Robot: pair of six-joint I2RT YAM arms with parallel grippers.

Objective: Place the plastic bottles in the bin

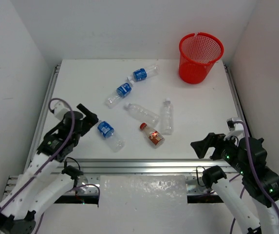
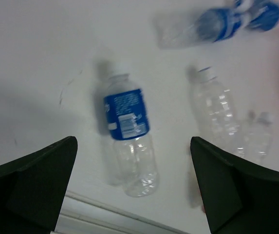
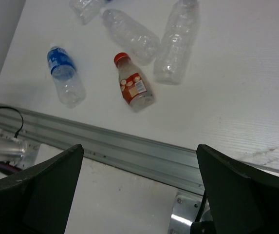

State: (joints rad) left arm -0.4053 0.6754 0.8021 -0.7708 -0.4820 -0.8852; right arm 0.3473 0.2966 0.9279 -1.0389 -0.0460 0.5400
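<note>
Six clear plastic bottles lie on the white table. Blue-labelled ones are at the back (image 1: 141, 73), mid-left (image 1: 120, 92) and near left (image 1: 109, 134). Two plain ones (image 1: 141, 113) (image 1: 166, 117) lie in the middle, and a red-capped one (image 1: 152, 134) is in front of them. The red mesh bin (image 1: 194, 70) stands upright at the back right. My left gripper (image 1: 88, 115) is open just left of the near blue-labelled bottle (image 2: 129, 141), which lies ahead between its fingers untouched. My right gripper (image 1: 201, 146) is open above the front rail (image 3: 144, 146), holding nothing, with the red-capped bottle (image 3: 134, 87) ahead.
An aluminium rail (image 1: 144, 165) runs along the table's near edge, with a crinkled clear sheet (image 1: 141, 191) in front of it. Side rails (image 1: 234, 97) and white walls close in the table on the left, right and back.
</note>
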